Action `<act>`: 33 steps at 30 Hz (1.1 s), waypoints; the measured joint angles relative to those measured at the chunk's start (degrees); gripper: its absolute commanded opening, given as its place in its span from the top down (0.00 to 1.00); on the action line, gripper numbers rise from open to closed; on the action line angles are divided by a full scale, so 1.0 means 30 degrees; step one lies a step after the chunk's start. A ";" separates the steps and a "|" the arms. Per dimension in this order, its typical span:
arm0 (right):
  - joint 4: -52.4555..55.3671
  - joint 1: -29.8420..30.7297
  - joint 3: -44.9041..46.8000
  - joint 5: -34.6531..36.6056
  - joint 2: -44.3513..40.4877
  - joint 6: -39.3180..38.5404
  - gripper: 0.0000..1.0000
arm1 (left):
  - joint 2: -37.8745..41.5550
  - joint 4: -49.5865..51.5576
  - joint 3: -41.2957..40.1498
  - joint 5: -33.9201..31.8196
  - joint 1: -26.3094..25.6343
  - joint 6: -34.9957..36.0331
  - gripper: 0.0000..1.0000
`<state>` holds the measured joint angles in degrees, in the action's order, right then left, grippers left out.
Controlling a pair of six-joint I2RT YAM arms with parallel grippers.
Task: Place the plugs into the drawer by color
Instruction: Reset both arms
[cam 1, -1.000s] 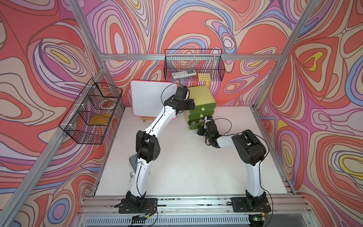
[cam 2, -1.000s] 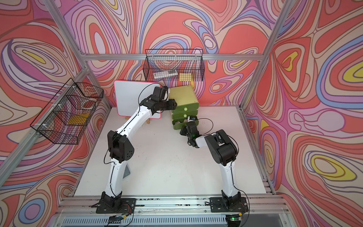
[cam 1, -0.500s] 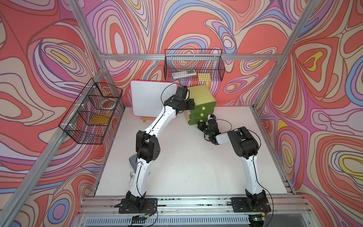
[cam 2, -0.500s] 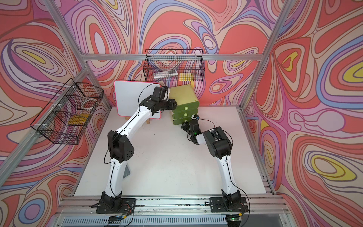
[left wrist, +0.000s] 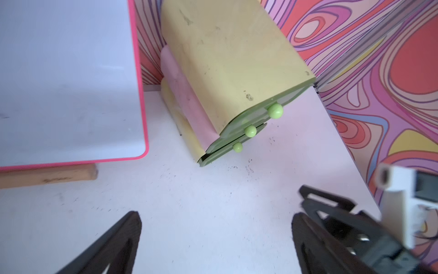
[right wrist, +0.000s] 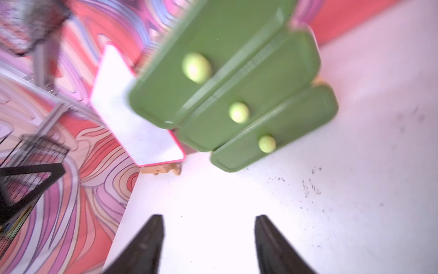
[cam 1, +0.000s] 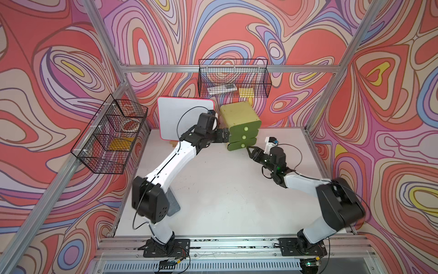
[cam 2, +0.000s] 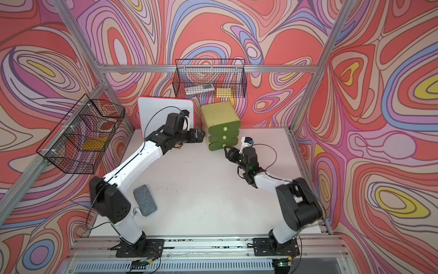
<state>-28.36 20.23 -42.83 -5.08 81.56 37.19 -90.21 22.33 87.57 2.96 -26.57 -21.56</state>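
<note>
A white desk point(cam 1: 225, 189), flecked with small dark scuffs, fills the floor of a cell framed in aluminium posts, its walls covered in swirling red, pink, purple and yellow bands. The pale yellow-green drawer chest point(cam 1: 240, 118) stands at the back of the desk close to the rear wall, its three olive fronts and ball knobs facing forward; the lowest front sits slightly askew in the wrist views. Just beside it a pink-edged whiteboard point(cam 1: 184, 118) leans on a wooden foot. One black wire basket point(cam 1: 233, 78) hangs on the rear wall above the chest, and a second, tiered basket point(cam 1: 109, 137) hangs on the side wall. A grey pad point(cam 2: 145, 200) lies flat near the left arm's elbow. The left arm's fingers point(left wrist: 113, 244) are spread wide with nothing between them, just beside the chest's flank. The right arm's fingers point(right wrist: 148, 246) are also apart and empty, just in front of the bottom drawer
</note>
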 measured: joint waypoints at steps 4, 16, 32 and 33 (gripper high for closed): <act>0.1610 -0.0022 0.2805 0.3468 -0.7162 -0.5493 0.01 | 0.7898 -0.5894 -0.8969 -0.2055 -0.0015 0.3089 0.01; -0.7657 -0.1734 0.9151 0.9836 0.1530 -1.4032 0.02 | 0.2361 -1.6028 -2.1041 -0.3337 0.5996 0.9122 0.01; -0.9406 -0.7184 0.4998 0.3053 0.5457 -1.1941 0.02 | 0.0532 -2.2731 -2.1682 -0.0328 0.9224 0.7147 0.01; -0.9238 -0.7176 0.5071 0.2885 0.5457 -1.1905 0.02 | 0.0539 -2.2892 -2.1682 -0.0342 0.9216 0.7096 0.01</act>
<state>-56.07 -1.30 -27.62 3.57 97.93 1.48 -88.60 -46.35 22.52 1.93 1.08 -0.27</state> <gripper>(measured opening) 0.983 0.993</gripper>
